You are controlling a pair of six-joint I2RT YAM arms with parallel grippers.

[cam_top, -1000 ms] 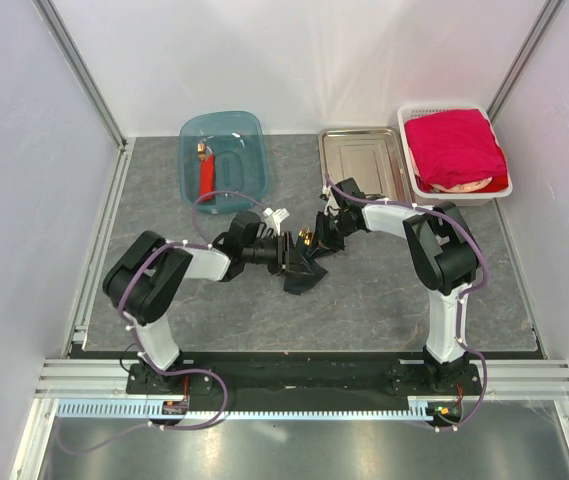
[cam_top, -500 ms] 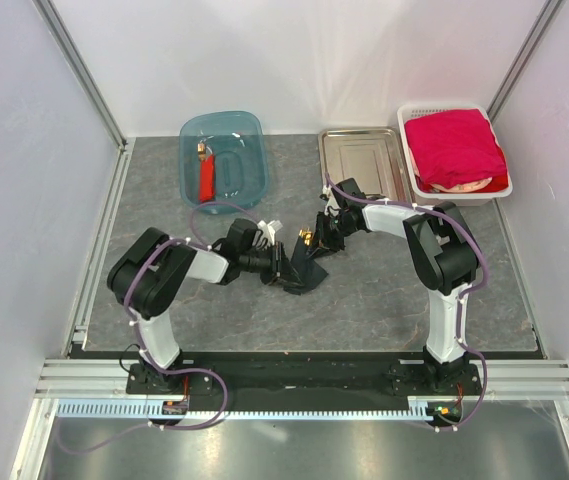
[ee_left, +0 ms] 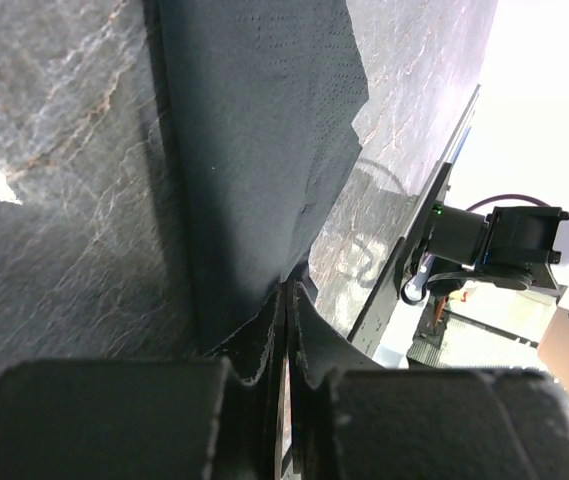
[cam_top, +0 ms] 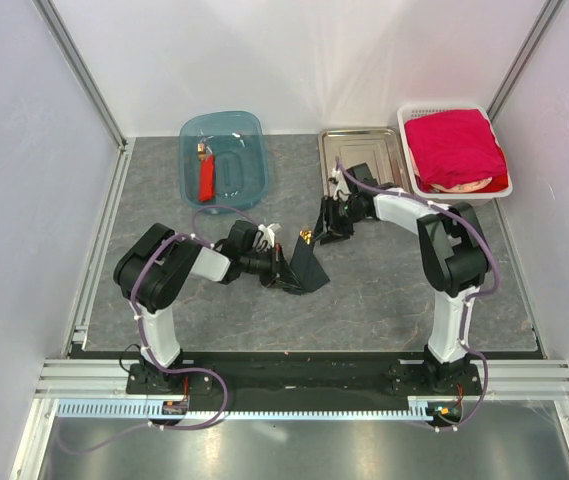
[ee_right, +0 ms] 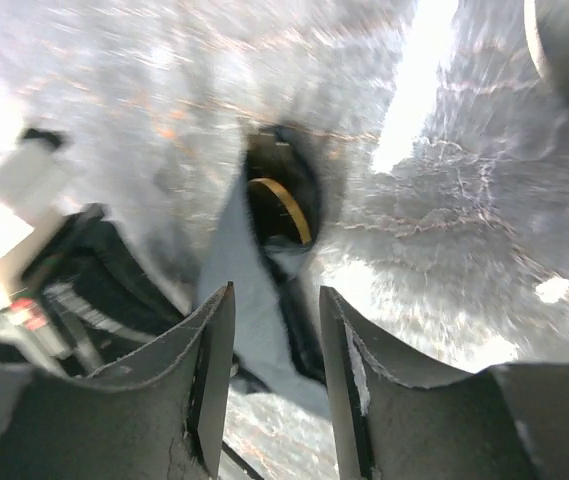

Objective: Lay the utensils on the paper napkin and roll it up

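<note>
The black paper napkin point(cam_top: 309, 268) lies bunched into a loose roll mid-table, and a gold utensil tip point(cam_top: 305, 238) pokes out of its far end. My left gripper point(cam_top: 282, 266) is shut on the napkin's near-left edge. In the left wrist view the napkin point(ee_left: 264, 150) stretches away from the closed left gripper point(ee_left: 286, 300), with paper pinched between the jaws. My right gripper point(cam_top: 324, 226) stands open just beyond the roll's far end and holds nothing. The right wrist view shows that gripper point(ee_right: 274, 315) looking down on the roll's open end, where a gold utensil point(ee_right: 282, 205) sits inside the napkin point(ee_right: 249, 275).
A blue tub point(cam_top: 249, 125) at the back left holds a red-bodied tool point(cam_top: 205, 178). A steel tray point(cam_top: 369, 148) lies at the back, right behind the right wrist. A white basket point(cam_top: 416, 185) with a red cloth point(cam_top: 454, 145) stands at the back right.
The left gripper closed on the napkin's edge. The right gripper opened and drew back toward the tray. The napkin kept about the same shape.
</note>
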